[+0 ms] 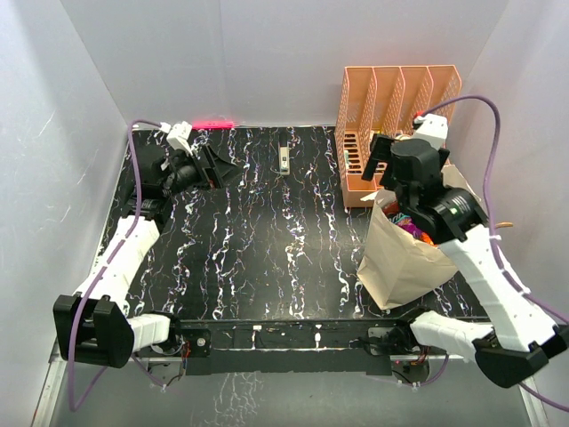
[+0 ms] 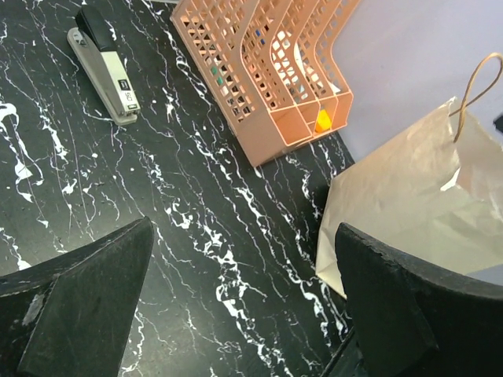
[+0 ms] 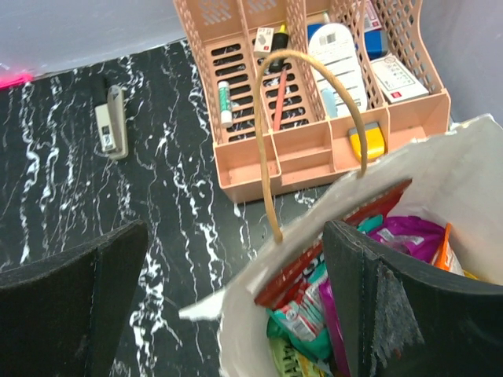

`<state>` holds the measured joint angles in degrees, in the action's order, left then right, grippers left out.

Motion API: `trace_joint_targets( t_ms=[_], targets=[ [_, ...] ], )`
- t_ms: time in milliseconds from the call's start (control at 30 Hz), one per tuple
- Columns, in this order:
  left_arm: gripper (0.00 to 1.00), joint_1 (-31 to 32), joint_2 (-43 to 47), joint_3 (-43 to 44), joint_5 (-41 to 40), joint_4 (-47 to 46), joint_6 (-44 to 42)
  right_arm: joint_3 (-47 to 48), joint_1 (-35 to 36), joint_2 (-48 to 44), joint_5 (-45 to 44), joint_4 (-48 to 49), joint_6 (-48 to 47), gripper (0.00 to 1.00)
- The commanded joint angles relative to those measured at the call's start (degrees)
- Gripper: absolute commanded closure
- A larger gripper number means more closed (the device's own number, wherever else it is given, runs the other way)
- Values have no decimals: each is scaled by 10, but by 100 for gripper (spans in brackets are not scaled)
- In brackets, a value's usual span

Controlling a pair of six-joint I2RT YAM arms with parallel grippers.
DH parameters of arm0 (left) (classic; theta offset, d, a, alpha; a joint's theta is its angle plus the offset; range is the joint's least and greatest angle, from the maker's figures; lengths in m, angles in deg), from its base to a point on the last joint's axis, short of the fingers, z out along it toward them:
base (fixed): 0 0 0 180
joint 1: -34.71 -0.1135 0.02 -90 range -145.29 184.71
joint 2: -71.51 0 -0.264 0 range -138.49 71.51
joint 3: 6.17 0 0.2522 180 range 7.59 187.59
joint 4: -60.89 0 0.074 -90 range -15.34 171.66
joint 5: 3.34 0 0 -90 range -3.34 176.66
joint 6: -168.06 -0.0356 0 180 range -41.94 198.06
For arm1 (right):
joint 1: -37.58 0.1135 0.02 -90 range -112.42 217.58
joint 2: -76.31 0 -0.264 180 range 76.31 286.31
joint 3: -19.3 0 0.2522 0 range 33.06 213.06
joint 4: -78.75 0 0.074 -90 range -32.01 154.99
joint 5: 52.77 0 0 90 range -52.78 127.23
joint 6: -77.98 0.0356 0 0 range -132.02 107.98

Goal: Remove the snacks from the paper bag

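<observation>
Hovering over the open mouth of the paper bag (image 1: 404, 262), the right gripper (image 1: 397, 197) has its two fingers spread wide with nothing between them, a pose that reads as lining up for a reach down into the bag. The bag stands at about 4 o'clock on the black marbled table (image 1: 267, 231), just in front of the peach organiser (image 1: 391, 107) at 1 o'clock. Its mouth gapes upward, so the contents are open to a straight drop from above. The snacks (image 1: 416, 231) all sit inside. The right wrist view shows a purple packet (image 3: 409, 234), an orange packet (image 3: 446, 253) at the purple one's 3 o'clock, and a green packet (image 3: 302, 323) lower at 7 o'clock, crowded against one another. One cord handle (image 3: 271, 141) arches up over the far rim, and I judge it could snag a finger on the way in. The left gripper (image 1: 206, 167) sits at 10 o'clock, well apart from the bag, likewise spread and empty, probably parked there to be out of the other arm's way. A stapler (image 1: 284, 161) lies at 12 o'clock. No packet is out yet.
</observation>
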<state>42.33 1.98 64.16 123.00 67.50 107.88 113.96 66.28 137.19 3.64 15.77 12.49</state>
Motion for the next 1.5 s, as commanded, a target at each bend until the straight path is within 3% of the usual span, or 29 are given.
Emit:
trace_joint_targets(
  t_ms=[0, 167, 400, 633, 800, 967, 1167, 1467],
  targets=[
    [2, 3, 22, -34, 25, -57, -41, 14, -8, 32, -77, 113, -10, 5],
    [2, 19, 42, -50, -11, -42, -80, 20, -38, 79, -88, 162, -17, 13],
    [2, 21, 26, -49, -9, -38, -79, -15, -86, 94, -11, 235, -28, 32],
    [2, 21, 20, -48, -14, -32, -86, -49, -99, 96, 11, 261, -37, 59],
    [2, 21, 18, -48, -15, -32, -84, -96, -100, 57, 89, 305, -76, 80],
    [2, 21, 17, -49, -15, -33, -81, -114, -100, 12, 275, 300, -139, 83],
    [2, 21, 15, -49, -15, -34, -78, -114, -100, -17, 416, 242, -148, 91],
    [2, 21, 7, -53, -8, -42, -67, -111, -100, -29, 641, 203, -137, 92]
  ],
)
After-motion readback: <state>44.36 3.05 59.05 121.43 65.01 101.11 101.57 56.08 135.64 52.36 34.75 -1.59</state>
